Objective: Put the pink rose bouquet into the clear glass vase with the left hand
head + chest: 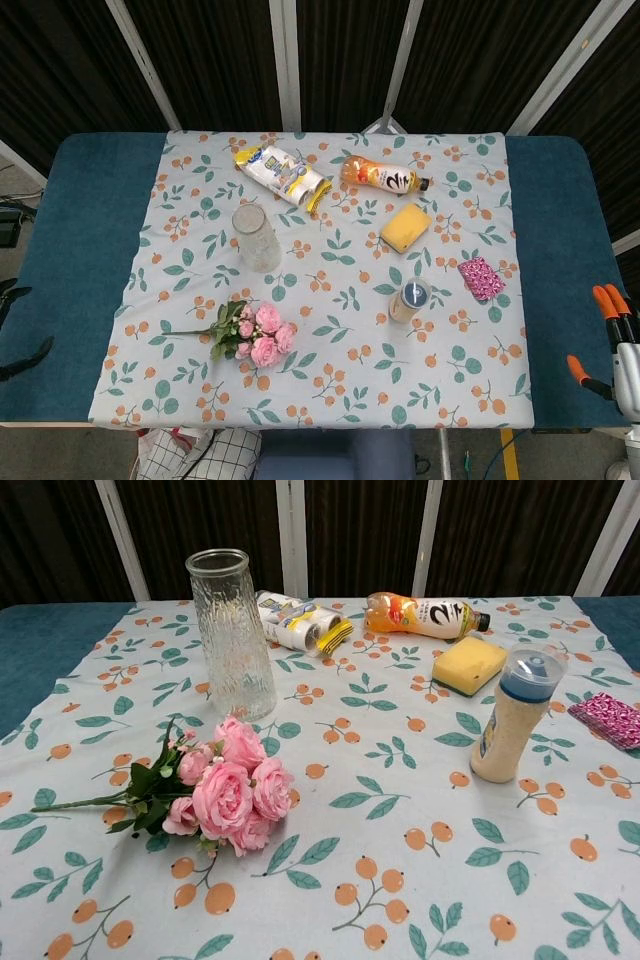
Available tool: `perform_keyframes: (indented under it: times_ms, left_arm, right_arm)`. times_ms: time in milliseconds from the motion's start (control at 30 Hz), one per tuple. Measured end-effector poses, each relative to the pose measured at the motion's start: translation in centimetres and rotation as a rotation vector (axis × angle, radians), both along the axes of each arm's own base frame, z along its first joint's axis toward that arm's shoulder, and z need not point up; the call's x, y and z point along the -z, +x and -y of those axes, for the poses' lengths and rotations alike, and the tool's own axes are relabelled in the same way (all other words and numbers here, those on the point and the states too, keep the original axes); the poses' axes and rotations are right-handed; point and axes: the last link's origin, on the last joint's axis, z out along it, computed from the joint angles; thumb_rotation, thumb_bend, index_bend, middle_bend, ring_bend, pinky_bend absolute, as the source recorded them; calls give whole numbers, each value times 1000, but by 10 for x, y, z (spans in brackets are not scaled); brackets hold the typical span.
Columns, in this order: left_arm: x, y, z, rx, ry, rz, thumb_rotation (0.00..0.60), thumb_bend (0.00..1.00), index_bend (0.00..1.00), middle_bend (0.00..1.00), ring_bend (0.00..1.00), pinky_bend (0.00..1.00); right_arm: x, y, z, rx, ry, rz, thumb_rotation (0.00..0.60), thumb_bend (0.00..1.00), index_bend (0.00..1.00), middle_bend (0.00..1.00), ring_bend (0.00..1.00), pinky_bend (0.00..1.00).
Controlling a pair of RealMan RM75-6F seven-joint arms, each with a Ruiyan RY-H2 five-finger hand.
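Observation:
The pink rose bouquet [258, 336] [222, 789] lies on its side on the flowered cloth, front left, its stems pointing left. The clear glass vase [257, 238] [231, 633] stands upright and empty just behind it. My left hand [22, 330] shows only as dark fingers at the left edge of the head view, spread, holding nothing and well left of the bouquet. My right hand [610, 340], with orange fingertips, hangs off the table's right edge with its fingers apart and empty. Neither hand appears in the chest view.
A snack packet [284, 173] [300, 623] and an orange drink bottle [383, 176] [425, 614] lie at the back. A yellow sponge [405, 227] [469, 663], a blue-capped bottle [409, 299] [513, 714] and a pink pouch [481, 278] [608, 718] sit to the right.

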Motion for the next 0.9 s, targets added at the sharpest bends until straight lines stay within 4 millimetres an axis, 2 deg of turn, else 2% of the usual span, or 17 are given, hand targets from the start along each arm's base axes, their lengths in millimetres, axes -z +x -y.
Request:
perform_keyframes:
  times_ms: [533,767,900]
  left_arm:
    - [5,3,-3,18,-15,7,600,307,218,113,0,18]
    - [4,4,-3,21,-32,52,600,210,187,74,0,16]
    - [10,10,-12,31,-78,97,600,164,163,64,0,16]
  right_arm:
    - [3,0,-1,7,17,-4,600,309,89,72,0,0]
    - [1,1,-3,3,13,5,600,309,89,72,0,0]
    - [1,-1,-3,9,16,13,600,309,89,72,0,0]
